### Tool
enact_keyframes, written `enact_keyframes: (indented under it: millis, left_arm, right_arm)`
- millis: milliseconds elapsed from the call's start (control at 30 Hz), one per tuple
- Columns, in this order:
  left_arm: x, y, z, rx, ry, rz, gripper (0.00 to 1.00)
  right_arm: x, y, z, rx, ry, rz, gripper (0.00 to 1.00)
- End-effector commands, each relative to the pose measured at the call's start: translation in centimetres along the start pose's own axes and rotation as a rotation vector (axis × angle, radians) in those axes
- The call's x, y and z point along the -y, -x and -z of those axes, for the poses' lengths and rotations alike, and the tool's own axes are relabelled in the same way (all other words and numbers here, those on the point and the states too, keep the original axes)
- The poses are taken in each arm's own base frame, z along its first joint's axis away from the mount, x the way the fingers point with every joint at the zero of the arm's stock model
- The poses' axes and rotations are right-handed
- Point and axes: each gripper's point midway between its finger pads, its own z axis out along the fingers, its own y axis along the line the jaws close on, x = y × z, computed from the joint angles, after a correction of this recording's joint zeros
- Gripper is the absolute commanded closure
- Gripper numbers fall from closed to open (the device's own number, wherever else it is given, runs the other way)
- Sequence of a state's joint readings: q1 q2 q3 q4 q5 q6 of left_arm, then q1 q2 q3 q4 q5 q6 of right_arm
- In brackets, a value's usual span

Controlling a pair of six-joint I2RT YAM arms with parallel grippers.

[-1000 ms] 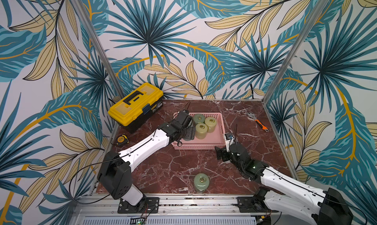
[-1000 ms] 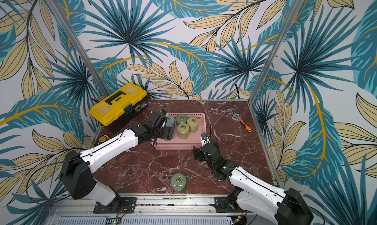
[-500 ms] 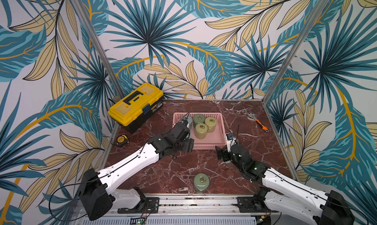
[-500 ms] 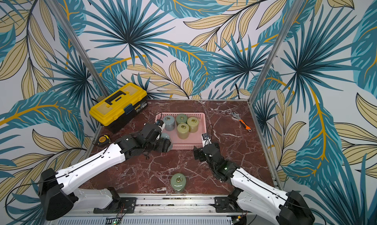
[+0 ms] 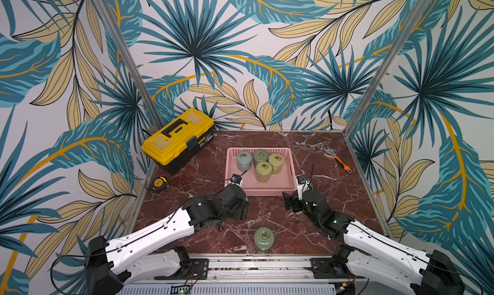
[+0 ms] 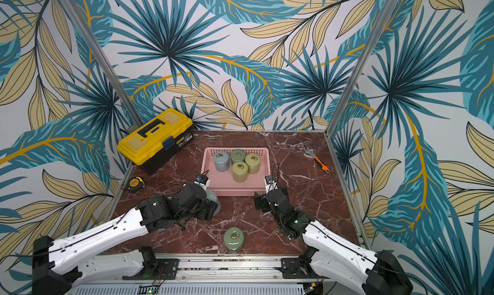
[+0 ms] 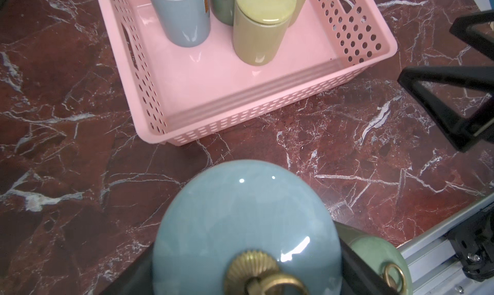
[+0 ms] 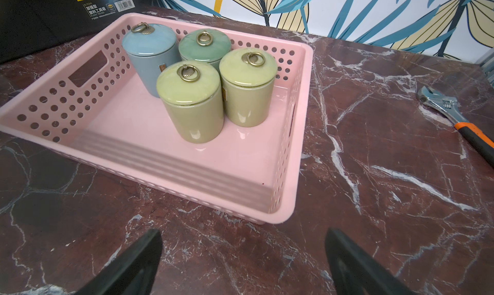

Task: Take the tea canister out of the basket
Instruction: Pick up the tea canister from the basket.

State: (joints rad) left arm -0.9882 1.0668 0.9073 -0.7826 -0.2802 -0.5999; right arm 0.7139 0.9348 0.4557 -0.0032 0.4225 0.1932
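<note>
Left claw: the left claw (image 6: 209,209) is clenched on the blue tea canister (image 7: 240,208); a finger is pressed to each side of the round body, below the lid.
Task's thing: the blue tea canister is held outside the pink basket (image 5: 262,192), whose near wall lies just ahead of the claw. Whether its base touches the table (image 5: 280,226) cannot be told.
Right claw: the right claw (image 8: 243,237) is spread wide and empty above the table, with the basket's near corner just ahead of it.
Others: four upright canisters (image 8: 191,104) are grouped in the far part of the basket, well ahead of both claws. A green canister (image 5: 263,239) stands on the table near the left claw, on the side away from the basket.
Handling: the canister is judged to be glazed ceramic, so stiff, fairly heavy, slick under the fingers, and likely to chip if knocked or dropped.
Hold: the body is best gripped across its width below the lid seam. The brass ring knob (image 7: 251,267) is not to be trusted, since the lid is judged to lift off.
</note>
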Motion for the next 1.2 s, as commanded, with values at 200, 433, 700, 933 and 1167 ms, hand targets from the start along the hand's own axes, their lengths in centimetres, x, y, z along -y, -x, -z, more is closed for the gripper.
enact_keyframes:
  millis: [200, 433, 700, 933, 1167]
  left_arm:
    - [0.2, -3.7, -0.2, 0.021, 0.026, 0.066, 0.51]
    - [0.9, -6.3, -0.7, 0.006, 0.044, 0.075, 0.51]
    - [1.5, -8.5, -1.1, -0.017, 0.079, 0.064, 0.51]
    - [1.8, -10.1, -1.6, -0.033, 0.093, 0.067, 0.51]
    - [2.0, -11.3, -2.1, -0.046, 0.108, 0.059, 0.51]
  right_arm:
    - [0.5, -0.4, 0.0, 0.006, -0.022, 0.001, 0.01]
    - [0.5, -0.3, 0.0, 0.009, -0.021, 0.000, 0.01]
    - [0.5, -0.3, 0.0, 0.008, -0.021, 0.002, 0.01]
    - [0.5, -0.3, 0.0, 0.008, -0.018, 0.001, 0.01]
    - [0.5, -0.4, 0.0, 0.007, -0.019, 0.001, 0.01]
